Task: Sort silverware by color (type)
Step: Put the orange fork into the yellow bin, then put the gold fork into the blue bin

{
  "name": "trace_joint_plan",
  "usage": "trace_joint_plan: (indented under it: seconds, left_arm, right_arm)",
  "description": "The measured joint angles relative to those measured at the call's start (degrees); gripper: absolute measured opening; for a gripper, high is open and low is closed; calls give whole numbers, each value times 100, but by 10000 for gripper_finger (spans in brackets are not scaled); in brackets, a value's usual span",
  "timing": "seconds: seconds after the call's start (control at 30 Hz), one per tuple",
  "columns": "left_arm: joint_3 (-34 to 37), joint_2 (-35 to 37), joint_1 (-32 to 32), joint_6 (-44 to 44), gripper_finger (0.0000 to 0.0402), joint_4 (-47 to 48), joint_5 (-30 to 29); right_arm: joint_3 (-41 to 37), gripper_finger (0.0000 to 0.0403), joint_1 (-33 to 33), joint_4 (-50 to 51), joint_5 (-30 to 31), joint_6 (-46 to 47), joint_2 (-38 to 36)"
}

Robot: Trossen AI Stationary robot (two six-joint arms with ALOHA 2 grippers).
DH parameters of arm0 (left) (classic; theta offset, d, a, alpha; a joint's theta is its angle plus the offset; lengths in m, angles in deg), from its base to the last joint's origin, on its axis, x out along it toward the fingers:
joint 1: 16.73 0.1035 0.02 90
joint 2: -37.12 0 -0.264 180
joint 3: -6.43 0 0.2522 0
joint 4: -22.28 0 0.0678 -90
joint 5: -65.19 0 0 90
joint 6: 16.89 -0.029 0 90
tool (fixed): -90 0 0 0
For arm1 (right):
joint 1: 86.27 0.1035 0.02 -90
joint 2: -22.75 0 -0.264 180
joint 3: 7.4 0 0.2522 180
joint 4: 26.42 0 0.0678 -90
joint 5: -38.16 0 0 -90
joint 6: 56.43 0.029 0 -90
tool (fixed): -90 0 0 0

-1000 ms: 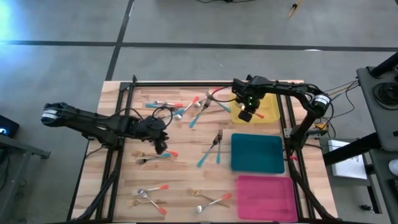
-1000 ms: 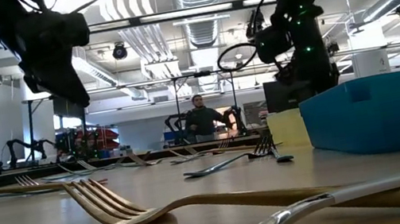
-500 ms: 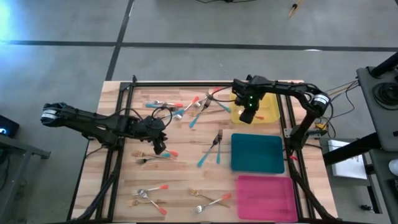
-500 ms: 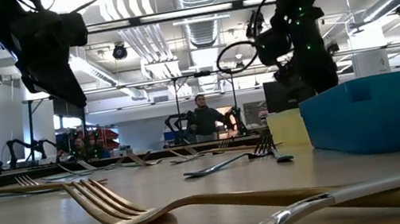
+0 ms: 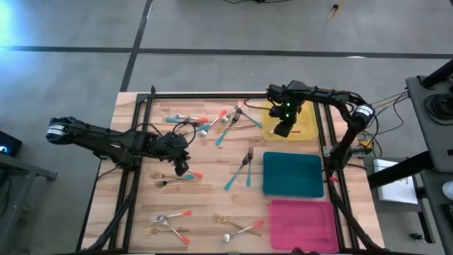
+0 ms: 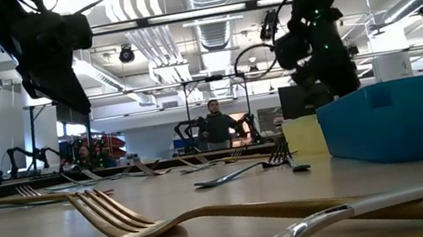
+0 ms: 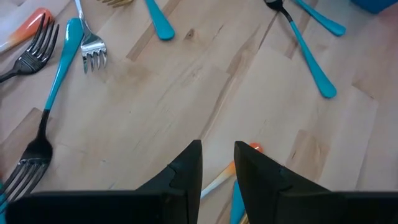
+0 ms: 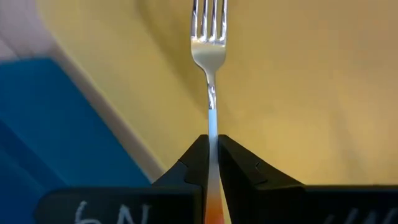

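Note:
My right gripper [image 5: 283, 130] hangs over the yellow tray [image 5: 306, 119] at the table's far right, shut on a fork [image 8: 210, 37] with a silver head and an orange handle. The tray's yellow floor [image 8: 298, 93] fills the right wrist view behind the tines. My left gripper [image 5: 182, 168] hovers open above the left middle of the table, over an orange-tipped utensil [image 7: 252, 149]. Loose silverware with teal or orange handles lies flat on the wood around it [image 7: 59, 68]. My right gripper pinches the fork's handle [image 8: 212, 134] between its two fingers, just behind the silver neck, where the handle turns orange. The fingers point steeply down and lie across the fork. About level, the fork sticks out to both sides of the fingertips, clear of the yellow tray.
A teal tray [image 5: 294, 175] and a pink tray [image 5: 301, 223] sit near the right edge, in front of the yellow one. Silverware lies scattered at the far middle [image 5: 226, 120], the centre [image 5: 244, 166] and the near side [image 5: 241, 228]. A black frame [image 5: 212, 95] borders the table.
My right gripper has turned and tipped more steeply downward over the yellow tray, shifting slightly toward the table's right edge, with the fork still shut between its fingers.

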Motion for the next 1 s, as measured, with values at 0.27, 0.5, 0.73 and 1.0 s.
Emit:
trace_joint_plan:
  seconds: [0.27, 0.5, 0.73, 1.0]
  left_arm:
    - [0, 0, 0, -45, 78, -5, -1303]
    - [0, 0, 0, -57, 78, -77, -1442]
    - [0, 0, 0, -59, 78, -418, -1451]
    - [-2, 0, 0, -58, 78, -779, -1451]
  right_arm:
    - [430, 24, -26, -380, -405, 22, -321]
    - [1105, 24, -83, -377, -386, 965, -325]
    - [1704, 22, -50, -414, -353, 1491, -334]
    - [1899, 22, 145, -541, -355, 1816, -334]
